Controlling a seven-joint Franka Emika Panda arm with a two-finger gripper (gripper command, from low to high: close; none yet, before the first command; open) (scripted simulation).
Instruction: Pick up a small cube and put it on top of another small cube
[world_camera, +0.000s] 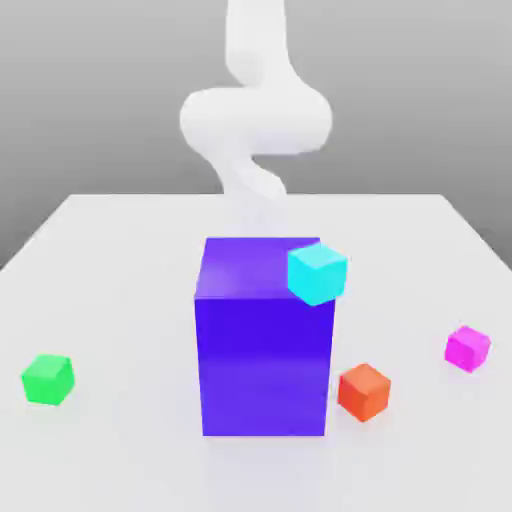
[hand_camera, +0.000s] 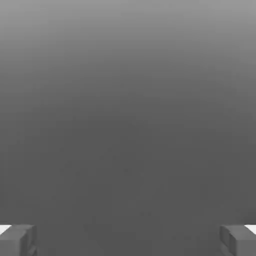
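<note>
The small magenta-pink cube (world_camera: 467, 348) rests on the white table at the exterior view's right. At the exterior view's left, far from it, lies the small green cube (world_camera: 48, 379). My white arm (world_camera: 255, 120) rises behind the tall purple block, well back from both cubes. In the hand view my gripper (hand_camera: 128, 241) is open, its two grey fingertips (hand_camera: 18, 240) standing far apart with nothing between them, against a plain grey background.
A tall purple block (world_camera: 264, 350) stands mid-table between the two cubes. A cyan small cube (world_camera: 318, 273) sits at its upper right corner. An orange-red small cube (world_camera: 364, 391) lies by the block's right foot. The white table (world_camera: 120, 300) extends to both sides.
</note>
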